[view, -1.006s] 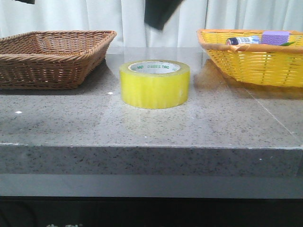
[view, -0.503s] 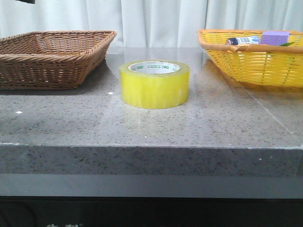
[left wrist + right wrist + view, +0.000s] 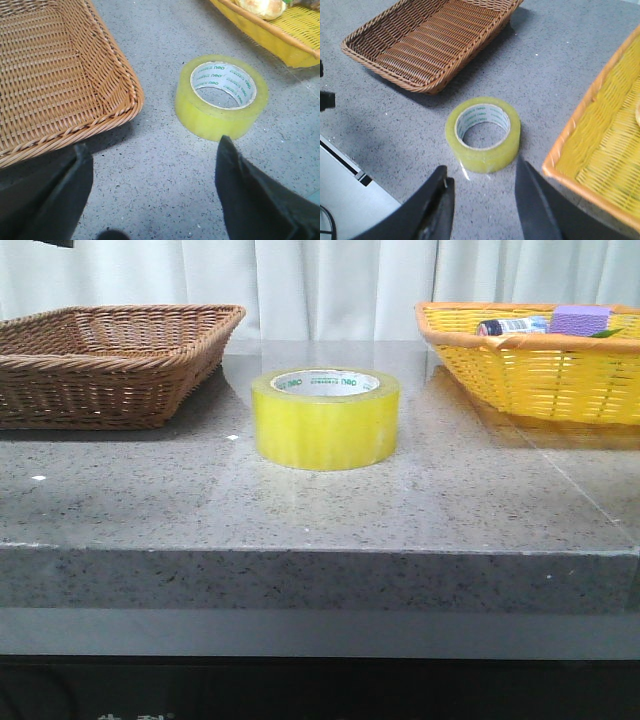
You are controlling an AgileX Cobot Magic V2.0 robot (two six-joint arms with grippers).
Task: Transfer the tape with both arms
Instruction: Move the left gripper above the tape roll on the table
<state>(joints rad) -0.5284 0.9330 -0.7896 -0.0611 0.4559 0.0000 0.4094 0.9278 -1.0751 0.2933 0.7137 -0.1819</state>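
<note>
Left fingers: the left gripper (image 3: pixel 152 192) stands wide open with nothing between its two black fingers (image 3: pixel 250 195); grey stone shows through the gap.
Right fingers: the right gripper (image 3: pixel 482 200) is also spread apart and holds nothing; its fingers (image 3: pixel 532 200) hang above the table.
Tape: the tape (image 3: pixel 327 417) lies flat on the table (image 3: pixel 320 510), hole upward, touched by neither gripper. It sits just beyond the left gripper's far finger, and just ahead of the gap between the right gripper's fingers.
Brown basket: the brown basket (image 3: pixel 55 75) lies ahead of the left gripper's near finger, its corner near the tape but apart from it.
Yellow basket: the yellow basket (image 3: pixel 600 150) lies beside the right gripper's outer finger.
Wrist views only: the right gripper and the open stance of both; the white core with green print seen from above; the inside of the brown basket, bare wicker; a pale rounded thing in the yellow basket, too cropped to name.
Front view only: of the grippers, just a dark tip of the left one at the top left edge; the tape midway between the two baskets; a purple block (image 3: pixel 582 319) and a dark bottle (image 3: pixel 512 326) poking over the yellow basket's rim.
Change from a second ago: a dark shape hung at the top of the front view above the tape; it has gone. The tape has not moved.
</note>
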